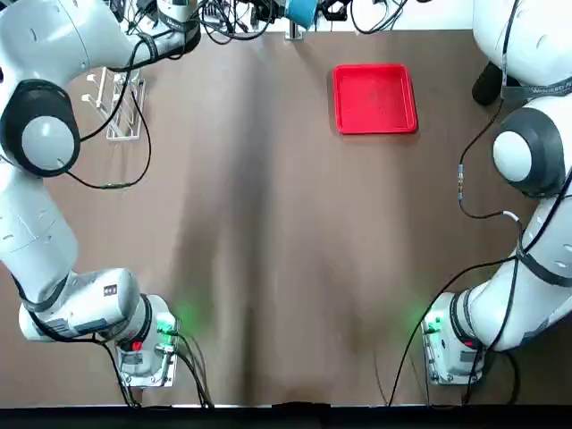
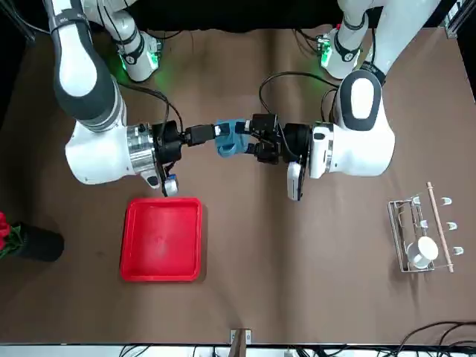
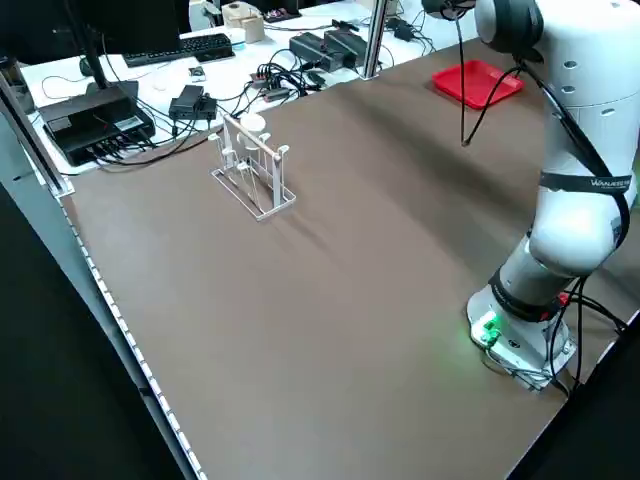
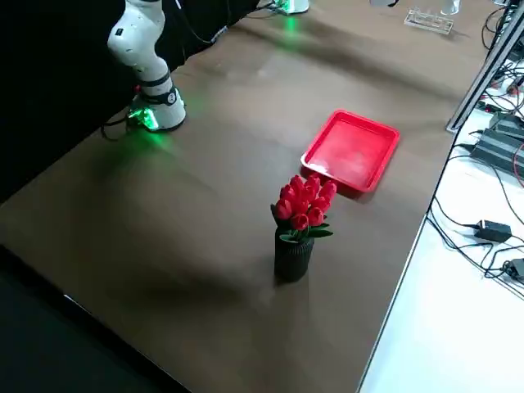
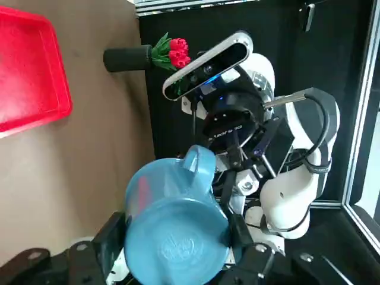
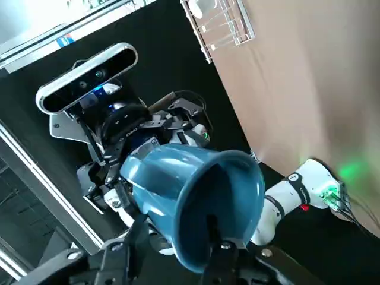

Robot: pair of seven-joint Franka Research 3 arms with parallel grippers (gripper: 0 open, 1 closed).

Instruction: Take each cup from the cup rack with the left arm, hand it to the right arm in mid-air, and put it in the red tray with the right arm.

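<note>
Blue cup (image 2: pixel 231 137) between both grippers — left pincer (image 2: pixel 253 138) clamped on it, right's (image 2: pixel 216 132) grip partly hidden.

Blue cup (image 1: pixel 301 12) cut off by top view's upper edge. My right pincer's (image 6: pixel 175 252) hold partly hidden by cup wall. White cup (image 6: pixel 202 7) cropped at right wrist view's edge. Tray (image 5: pixel 29 71) cut off in left wrist view.
</note>
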